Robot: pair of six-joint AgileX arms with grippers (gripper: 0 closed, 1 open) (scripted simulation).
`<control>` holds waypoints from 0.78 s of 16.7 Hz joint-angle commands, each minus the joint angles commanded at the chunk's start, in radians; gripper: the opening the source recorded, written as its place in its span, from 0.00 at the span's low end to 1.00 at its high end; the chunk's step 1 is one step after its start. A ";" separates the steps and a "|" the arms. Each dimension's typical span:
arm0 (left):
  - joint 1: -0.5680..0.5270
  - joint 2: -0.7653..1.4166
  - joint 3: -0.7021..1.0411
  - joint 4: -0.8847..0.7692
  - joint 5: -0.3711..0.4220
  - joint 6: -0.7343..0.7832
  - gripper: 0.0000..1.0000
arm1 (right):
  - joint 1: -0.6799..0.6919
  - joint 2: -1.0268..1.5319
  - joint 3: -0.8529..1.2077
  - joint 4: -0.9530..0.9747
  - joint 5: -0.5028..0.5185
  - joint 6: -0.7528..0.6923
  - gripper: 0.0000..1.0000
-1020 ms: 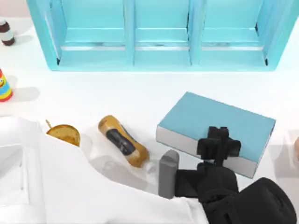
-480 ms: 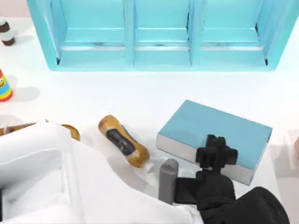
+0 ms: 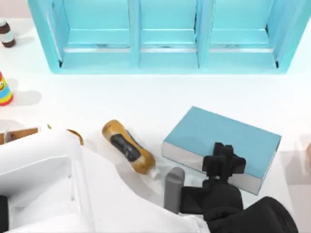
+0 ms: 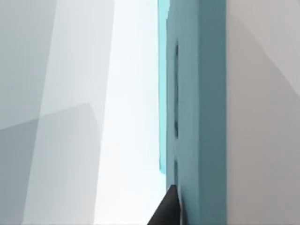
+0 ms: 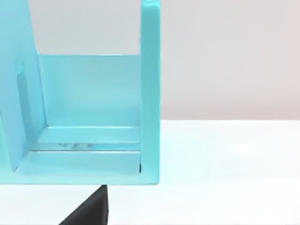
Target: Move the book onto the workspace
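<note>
One thick hardcover to report: the book (image 3: 221, 136), light-blue cover up, white page edges facing the near side, held above the white worktop (image 3: 146, 94). Seen right of centre in the top view, turned at a slant, well apart from the turquoise shelf unit (image 3: 165, 39) along the far edge and outside all its compartments.

Perched over the book's near long edge: the black left end effector (image 3: 223, 162), overlapping both the cover and the strip of page edges. Clenched on the book. The right wrist view: aimed level across the worktop toward an open shelf compartment, with a dark sliver of the tool low in the picture.

Reaching to the book from the near left of the top view: the white left arm (image 3: 58, 184), its wrist view showing the book close up.

On the worktop: a brown bottle (image 3: 129, 147) on its side just left of the book and apart from it, a brownish-orange object (image 3: 75, 136) half hidden by the left arm, a rainbow-striped object (image 3: 4, 90) at the left edge, and a small dark-banded bottle (image 3: 6, 34) at the far left corner.
</note>
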 joint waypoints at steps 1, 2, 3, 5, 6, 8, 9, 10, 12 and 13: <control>0.000 0.000 0.000 0.000 0.000 0.000 0.38 | 0.000 0.000 0.000 0.000 0.000 0.000 1.00; 0.000 0.000 0.000 0.000 0.000 0.000 0.45 | 0.000 0.000 0.000 0.000 0.000 0.000 1.00; 0.000 0.000 0.000 0.000 0.000 0.000 0.53 | 0.000 0.000 0.000 0.000 0.000 0.000 1.00; 0.000 0.000 0.000 0.000 0.000 0.000 0.68 | 0.000 0.000 0.000 0.000 0.000 0.000 1.00; 0.000 0.000 0.000 0.000 0.000 0.000 0.75 | 0.000 0.000 0.000 0.000 0.000 0.000 1.00; 0.000 0.000 0.000 0.000 0.000 0.000 0.90 | 0.000 0.000 0.000 0.000 0.000 0.000 1.00; 0.000 0.000 0.000 0.000 0.000 0.000 0.98 | 0.000 0.000 0.000 0.000 0.000 0.000 1.00; 0.000 0.000 0.000 0.000 0.000 0.000 1.00 | 0.000 0.000 0.000 0.000 0.000 0.000 1.00; 0.000 0.000 0.000 0.000 0.000 0.000 1.00 | 0.000 0.000 0.000 0.000 0.000 0.000 1.00; 0.000 0.000 0.000 0.000 0.000 0.000 1.00 | 0.000 0.000 0.000 0.000 0.000 0.000 1.00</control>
